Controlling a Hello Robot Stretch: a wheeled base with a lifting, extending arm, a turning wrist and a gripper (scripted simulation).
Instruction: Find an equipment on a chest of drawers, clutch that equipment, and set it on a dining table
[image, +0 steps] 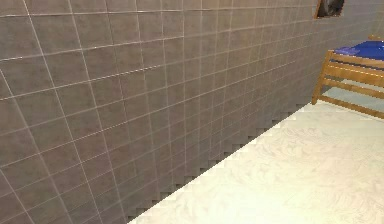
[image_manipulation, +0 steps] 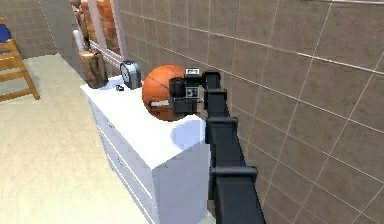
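Your gripper (image_manipulation: 177, 97) is at the ball (image_manipulation: 157, 88) by the chest's (image_manipulation: 150, 172) back edge. You can't tell whether it holds anything. The floor (image: 300, 170) ahead lies open.

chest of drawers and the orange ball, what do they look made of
Chest of drawers: probably painted wood or laminate; smooth flat white, faint drawer lines. Ball: likely rubber or leather-like skin; orange with dark seams like a basketball.

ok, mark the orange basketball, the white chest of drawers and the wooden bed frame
orange basketball (image_manipulation: 157, 92): arm side view, its left half.
white chest of drawers (image_manipulation: 127, 122): arm side view, bare top.
wooden bed frame (image: 352, 67): forward view, upper side rail.
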